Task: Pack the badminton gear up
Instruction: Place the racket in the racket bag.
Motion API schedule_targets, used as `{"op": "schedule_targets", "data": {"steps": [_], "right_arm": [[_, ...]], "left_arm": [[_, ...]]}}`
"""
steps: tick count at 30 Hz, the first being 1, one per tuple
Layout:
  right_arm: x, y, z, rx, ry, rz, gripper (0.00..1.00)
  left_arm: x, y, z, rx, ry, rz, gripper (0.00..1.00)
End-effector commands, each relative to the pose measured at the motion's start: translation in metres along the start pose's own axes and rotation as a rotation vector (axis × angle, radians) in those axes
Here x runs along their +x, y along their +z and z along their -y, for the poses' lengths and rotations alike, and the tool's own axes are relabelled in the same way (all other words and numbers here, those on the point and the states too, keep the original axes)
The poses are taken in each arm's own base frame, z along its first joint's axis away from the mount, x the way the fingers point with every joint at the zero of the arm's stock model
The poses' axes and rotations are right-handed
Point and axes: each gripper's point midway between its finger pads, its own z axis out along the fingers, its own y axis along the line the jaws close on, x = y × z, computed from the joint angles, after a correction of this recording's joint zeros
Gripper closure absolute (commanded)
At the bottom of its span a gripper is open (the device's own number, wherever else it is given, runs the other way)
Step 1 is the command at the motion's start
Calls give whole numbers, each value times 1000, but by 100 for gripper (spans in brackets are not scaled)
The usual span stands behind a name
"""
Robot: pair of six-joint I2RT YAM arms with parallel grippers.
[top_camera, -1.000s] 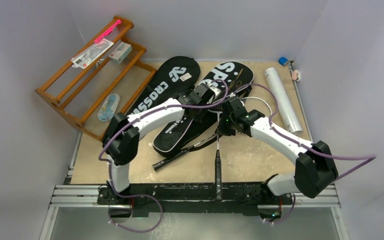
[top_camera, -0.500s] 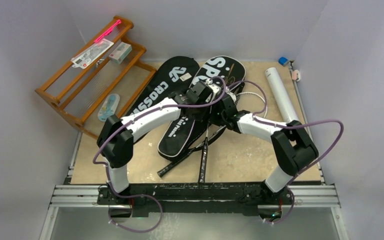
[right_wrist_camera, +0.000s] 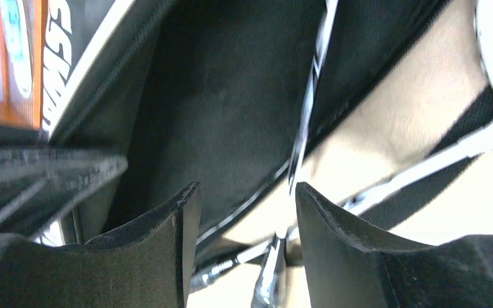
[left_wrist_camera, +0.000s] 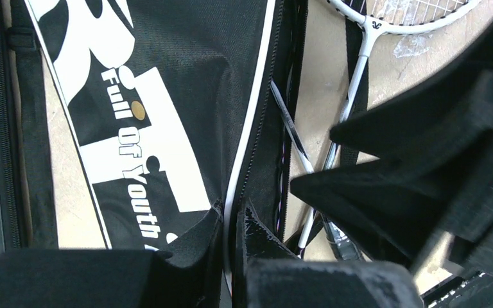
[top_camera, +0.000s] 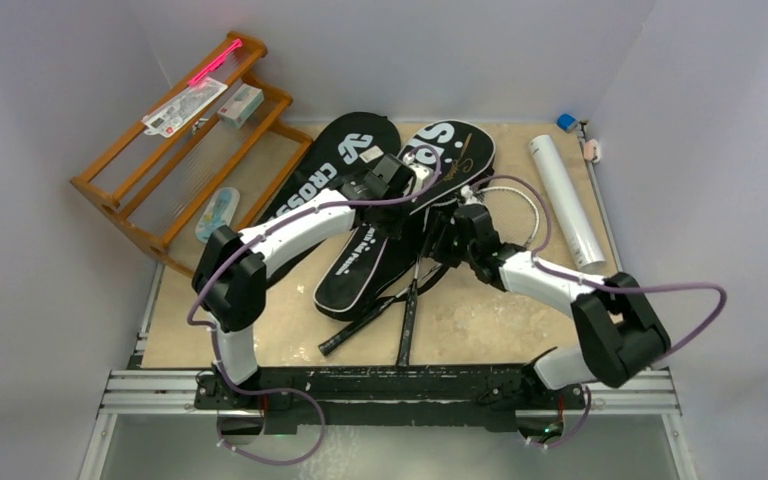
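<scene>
The left gripper [left_wrist_camera: 231, 215] has its fingers pressed together on the white-piped edge of the SPORT cover [left_wrist_camera: 167, 96], pinching it. In the wrist view only the fingertips show; the rest of the claw is cut off by the lower border.

The right gripper [right_wrist_camera: 247, 192] is spread, with a clear gap between the two pads. A thin shaft [right_wrist_camera: 306, 122] runs down through this gap and goes into the dark inside of the cover. Whether a pad touches the shaft I cannot tell, because the picture is blurred there.

The SPORT cover lies in the middle of the table [top_camera: 480, 320], and from above the left arm hides part of its lettering. Beside the cover's open edge lies a white racket [left_wrist_camera: 367, 45]; its head is cut off by the upper border. Two black handles [top_camera: 407, 322] stick out from under the cover toward the near edge. One belongs to the white racket; the other's head is hidden.

The CROSSWAY cover [top_camera: 332, 172] lies just left of the SPORT cover, partly under the left arm. The tube [top_camera: 566, 198] lies near the right edge, apart from the covers. The rack [top_camera: 100, 170] stands at the far left.
</scene>
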Motion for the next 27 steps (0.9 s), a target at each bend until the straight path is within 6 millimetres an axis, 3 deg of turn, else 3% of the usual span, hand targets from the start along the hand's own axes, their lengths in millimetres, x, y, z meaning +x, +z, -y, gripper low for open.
{"op": "schedule_targets", "data": {"steps": [1,8,14,16,21,27], "right_arm": [[32,-22,-3,-91,-20,-83,41],[100,-56,16,-84,8,-239,31],[160,-70,-1,-65,-46,-348,32],[175,-70,6,-52,-21,-375,33],[188,-62,17,38,-30,-369,46],[174,-59,-8,-9,-31,-335,77]], "left_arm": [[-14,1,10,51,-24,28,100],[-10,6,12,67,-19,5,100],[-9,8,14,80,-13,-9,100],[-8,9,13,77,-11,-13,100],[-3,14,14,79,-11,-36,100],[-1,16,14,79,-8,-47,100]]}}
